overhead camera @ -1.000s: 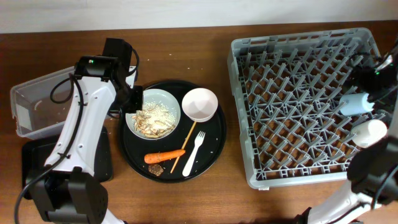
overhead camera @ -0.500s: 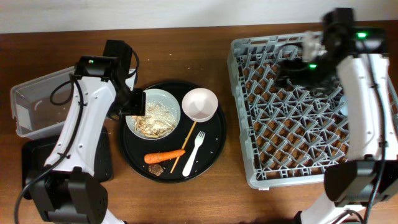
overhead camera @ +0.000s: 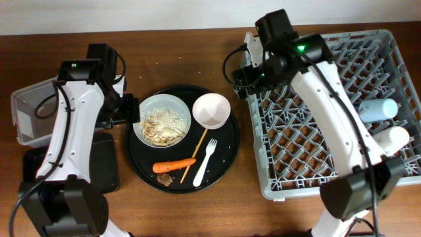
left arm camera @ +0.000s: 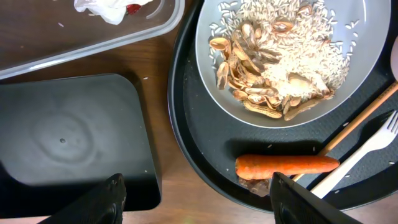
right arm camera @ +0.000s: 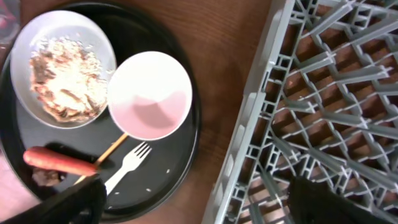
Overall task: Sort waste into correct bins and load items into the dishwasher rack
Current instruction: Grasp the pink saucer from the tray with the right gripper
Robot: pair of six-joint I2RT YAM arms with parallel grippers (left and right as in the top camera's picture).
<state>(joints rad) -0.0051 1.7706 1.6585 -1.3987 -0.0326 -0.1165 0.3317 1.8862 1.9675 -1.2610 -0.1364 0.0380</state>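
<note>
The white plate (overhead camera: 162, 119) holds pale food scraps (left arm camera: 273, 62) on the round black tray. Beside it are the pink bowl (overhead camera: 211, 110), white fork (overhead camera: 204, 162), carrot (overhead camera: 173, 165) and a brown bit (overhead camera: 164, 178). My left gripper (overhead camera: 126, 110) hangs open and empty over the gap between the shallow black bin (left arm camera: 68, 137) and the round tray, with the carrot (left arm camera: 286, 165) near its right finger. My right gripper (overhead camera: 245, 72) is open and empty above the dishwasher rack's (overhead camera: 329, 112) left edge, close to the bowl (right arm camera: 149, 94). A tissue (left arm camera: 102, 7) and red wrapper (left arm camera: 132, 7) lie in the clear tub (overhead camera: 29, 112).
A light blue cup (overhead camera: 377, 109) and a cream cup (overhead camera: 391, 139) lie in the rack at its right side. A thin wooden stick (overhead camera: 195, 155) lies on the round black tray (overhead camera: 227, 158) next to the fork. The rack wall (right arm camera: 249, 143) stands beside bare wood.
My right arm swung from the rack's right side to its left edge. My left gripper opened and drew back left from the plate's rim.
</note>
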